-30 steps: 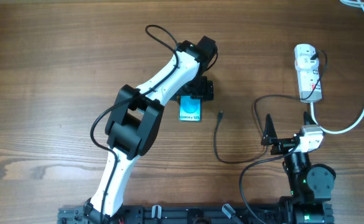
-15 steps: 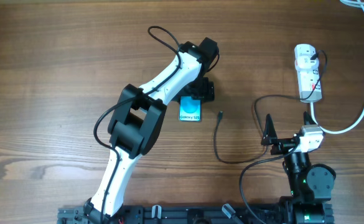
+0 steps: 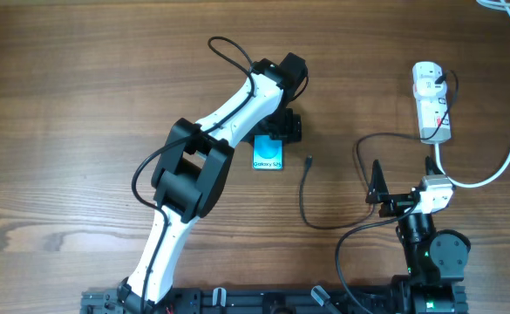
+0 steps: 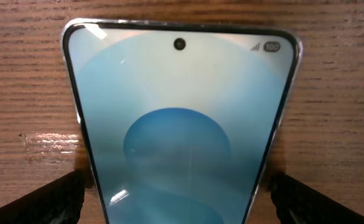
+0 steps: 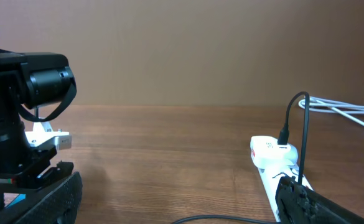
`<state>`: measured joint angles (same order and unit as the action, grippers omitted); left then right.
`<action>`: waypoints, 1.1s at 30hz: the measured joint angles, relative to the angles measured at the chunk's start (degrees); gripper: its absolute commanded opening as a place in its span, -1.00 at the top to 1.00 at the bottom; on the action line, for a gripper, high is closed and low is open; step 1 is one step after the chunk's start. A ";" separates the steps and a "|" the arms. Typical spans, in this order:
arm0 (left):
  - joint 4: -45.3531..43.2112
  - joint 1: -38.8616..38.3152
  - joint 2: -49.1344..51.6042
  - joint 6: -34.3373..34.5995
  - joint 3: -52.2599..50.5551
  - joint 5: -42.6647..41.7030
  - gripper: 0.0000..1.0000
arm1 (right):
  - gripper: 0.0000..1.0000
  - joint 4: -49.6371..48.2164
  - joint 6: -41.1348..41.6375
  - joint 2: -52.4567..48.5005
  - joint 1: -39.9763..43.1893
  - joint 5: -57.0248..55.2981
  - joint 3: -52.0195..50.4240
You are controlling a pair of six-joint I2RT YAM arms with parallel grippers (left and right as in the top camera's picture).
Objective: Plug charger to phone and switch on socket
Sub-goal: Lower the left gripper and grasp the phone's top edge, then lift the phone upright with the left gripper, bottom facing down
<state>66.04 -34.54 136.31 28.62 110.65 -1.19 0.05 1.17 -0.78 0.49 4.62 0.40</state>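
Note:
The phone (image 3: 268,154), turquoise with "Galaxy S25" text, lies flat on the wood and fills the left wrist view (image 4: 180,124). My left gripper (image 3: 276,131) is down over its far end, one finger against each long edge (image 4: 178,199). The charger (image 3: 302,196), a thin black cable, curves over the table; its dark tip lies just right of the phone. Its other end is plugged into the white socket (image 3: 431,102), which also shows in the right wrist view (image 5: 269,152). My right gripper (image 3: 403,179) is open wide and empty (image 5: 182,202), near the table's front, short of the socket.
A thicker white cable (image 3: 507,157) runs from the top right corner down and round to the white socket. The left arm (image 3: 228,113) reaches across the table's middle. A loop of the black cable (image 5: 231,219) lies on the table below the right gripper's fingers.
The left arm has shifted slightly to the right, and the phone has moved a little right with it. The right arm, the cable and the socket have not moved.

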 measured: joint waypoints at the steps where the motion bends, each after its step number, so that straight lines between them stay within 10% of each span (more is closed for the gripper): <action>1: -0.13 0.04 0.00 0.00 0.00 0.07 -0.86 | -1.00 0.00 0.00 0.00 0.00 0.00 0.00; 6: -0.48 0.11 0.00 -0.02 0.00 0.26 -0.43 | -1.00 0.00 0.00 0.00 0.00 0.00 0.00; 23: 6.88 8.44 -4.87 -0.02 2.54 -0.68 -0.33 | -1.00 0.00 0.00 0.00 0.00 0.00 0.00; 33: 8.15 18.71 -14.82 -10.97 3.10 -43.87 -0.34 | -0.99 0.00 0.00 0.00 0.00 0.00 0.00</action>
<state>74.19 -15.84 121.49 17.65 113.75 -45.06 0.05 1.17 -0.78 0.49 4.62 0.40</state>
